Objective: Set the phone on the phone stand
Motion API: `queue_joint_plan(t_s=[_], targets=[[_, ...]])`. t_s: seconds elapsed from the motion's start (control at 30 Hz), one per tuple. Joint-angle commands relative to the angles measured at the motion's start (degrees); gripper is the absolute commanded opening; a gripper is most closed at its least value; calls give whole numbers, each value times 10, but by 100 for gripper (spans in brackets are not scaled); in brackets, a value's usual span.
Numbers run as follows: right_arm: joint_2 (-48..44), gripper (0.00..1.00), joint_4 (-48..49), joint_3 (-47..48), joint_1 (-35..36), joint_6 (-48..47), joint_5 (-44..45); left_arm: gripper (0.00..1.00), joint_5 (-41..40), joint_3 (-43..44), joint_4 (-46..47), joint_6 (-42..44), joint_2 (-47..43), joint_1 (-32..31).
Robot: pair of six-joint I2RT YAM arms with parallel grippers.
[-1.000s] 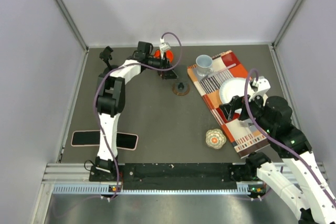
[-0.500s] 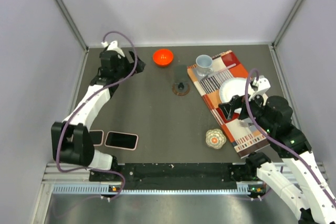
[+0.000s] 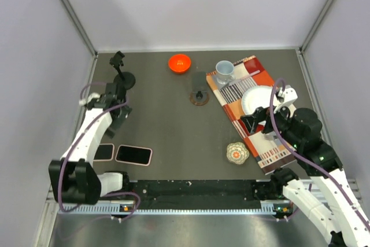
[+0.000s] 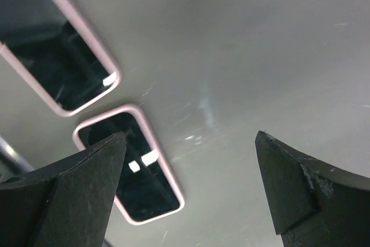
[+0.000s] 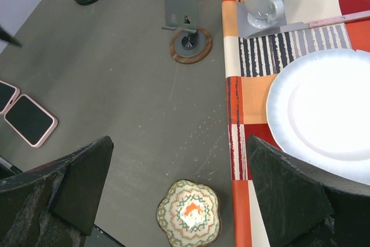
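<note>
Two dark phones in pink cases lie flat at the near left of the table: one (image 3: 133,154) in full view, the other (image 3: 104,151) partly behind my left arm. Both show in the left wrist view, one phone (image 4: 130,166) by my left finger, the other (image 4: 58,56) further up. My left gripper (image 3: 117,117) (image 4: 191,137) hangs open above the table just beyond them, holding nothing. The grey phone stand (image 3: 199,96) (image 5: 185,21) on a round wooden base stands mid-table. My right gripper (image 3: 254,121) (image 5: 179,140) is open and empty over the placemat's left edge.
A black stand with a round base (image 3: 122,73) stands at the back left. An orange bowl (image 3: 180,62) sits at the back. A patterned placemat (image 3: 254,137) carries a mug (image 3: 225,69) and a white plate (image 3: 258,99). A small patterned bowl (image 3: 237,153) sits near the mat.
My left arm has swung from the orange bowl at the back to the left side, then drawn back toward the phones. The right arm has barely moved.
</note>
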Motion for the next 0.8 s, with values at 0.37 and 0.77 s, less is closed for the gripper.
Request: queue_joint_plan(t_s=[0.37,0.77], targets=[[-24,99,23,-9,-4,-8,-5,99,154,-193,-51,-162,-88,63],[-32,99,22,-12,-5,-9,-5,99,213,-243,-9,-184,-40,89]])
